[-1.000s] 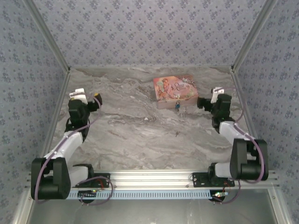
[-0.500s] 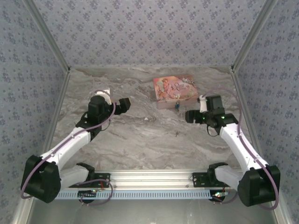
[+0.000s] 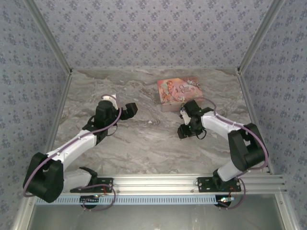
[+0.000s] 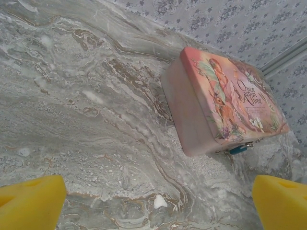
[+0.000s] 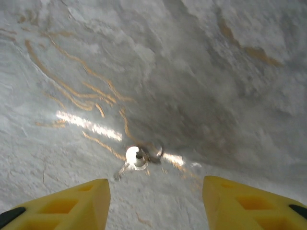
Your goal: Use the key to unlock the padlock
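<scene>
Covering the floor of the cell, the grey marble table with brown veins is closed on three sides by walls with blue flowered wallpaper. On the left side the left arm reaches forward and inward, and on the right side the right arm bends inward toward the middle of the table. The pink box with a picture on the lid stands just right of the middle of the table, near the back wall. The left gripper hangs over the table, well apart from the box and to its left; its yellow fingers stand wide at the two edges of the left wrist view, so this pincer is open and holds nothing. The right gripper points down at the table, near the front of the box; its yellow fingers are apart with only bare marble between them, so it is open too and grips nothing. The padlock, with a teal body, hangs at the lower front edge of the box, touching the box's clasp. The key, small and silvery with a round head, lies flat on the marble just ahead of the gap between the right fingers, not touching them. A white speck lies on the table between the left fingers.
</scene>
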### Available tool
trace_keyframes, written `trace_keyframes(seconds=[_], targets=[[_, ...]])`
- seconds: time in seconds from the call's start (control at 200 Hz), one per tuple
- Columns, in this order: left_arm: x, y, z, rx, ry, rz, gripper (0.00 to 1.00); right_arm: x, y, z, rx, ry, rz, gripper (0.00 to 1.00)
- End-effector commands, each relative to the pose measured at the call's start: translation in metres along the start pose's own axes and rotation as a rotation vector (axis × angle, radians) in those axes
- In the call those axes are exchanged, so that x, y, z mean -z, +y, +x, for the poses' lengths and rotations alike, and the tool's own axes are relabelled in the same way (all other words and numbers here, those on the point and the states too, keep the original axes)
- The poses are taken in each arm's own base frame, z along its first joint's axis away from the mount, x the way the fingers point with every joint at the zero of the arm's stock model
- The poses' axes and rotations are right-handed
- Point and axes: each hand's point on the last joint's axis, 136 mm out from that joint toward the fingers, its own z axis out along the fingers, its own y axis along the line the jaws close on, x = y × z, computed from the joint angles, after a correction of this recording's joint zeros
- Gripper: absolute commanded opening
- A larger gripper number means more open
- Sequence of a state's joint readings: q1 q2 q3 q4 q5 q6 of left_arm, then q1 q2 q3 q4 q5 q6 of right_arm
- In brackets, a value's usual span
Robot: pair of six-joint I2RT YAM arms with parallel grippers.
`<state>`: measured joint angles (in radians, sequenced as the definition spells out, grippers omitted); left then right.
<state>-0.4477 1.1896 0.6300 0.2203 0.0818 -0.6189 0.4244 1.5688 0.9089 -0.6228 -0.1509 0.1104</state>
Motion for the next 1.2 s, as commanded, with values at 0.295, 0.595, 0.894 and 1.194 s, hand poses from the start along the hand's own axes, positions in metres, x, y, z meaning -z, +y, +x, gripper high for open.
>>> trace_keyframes(seconds=[0.295, 0.595, 0.894, 1.194], targets=[[0.005, -0.010, -0.012, -0.004, -0.030, 0.014, 0.99, -0.009, 0.008, -0.005, 0.026, 0.075, -0.036, 0.45], [0.005, -0.007, -0.010, -0.004, -0.026, -0.001, 0.99, -0.018, 0.009, 0.000, 0.023, 0.129, -0.038, 0.35], [0.005, -0.004, -0.009, -0.008, -0.023, -0.016, 0.99, -0.024, 0.008, 0.007, 0.015, 0.172, -0.028, 0.26], [0.007, 0.000, -0.010, -0.021, -0.025, -0.037, 1.00, -0.028, 0.012, 0.018, 0.001, 0.184, -0.038, 0.08]])
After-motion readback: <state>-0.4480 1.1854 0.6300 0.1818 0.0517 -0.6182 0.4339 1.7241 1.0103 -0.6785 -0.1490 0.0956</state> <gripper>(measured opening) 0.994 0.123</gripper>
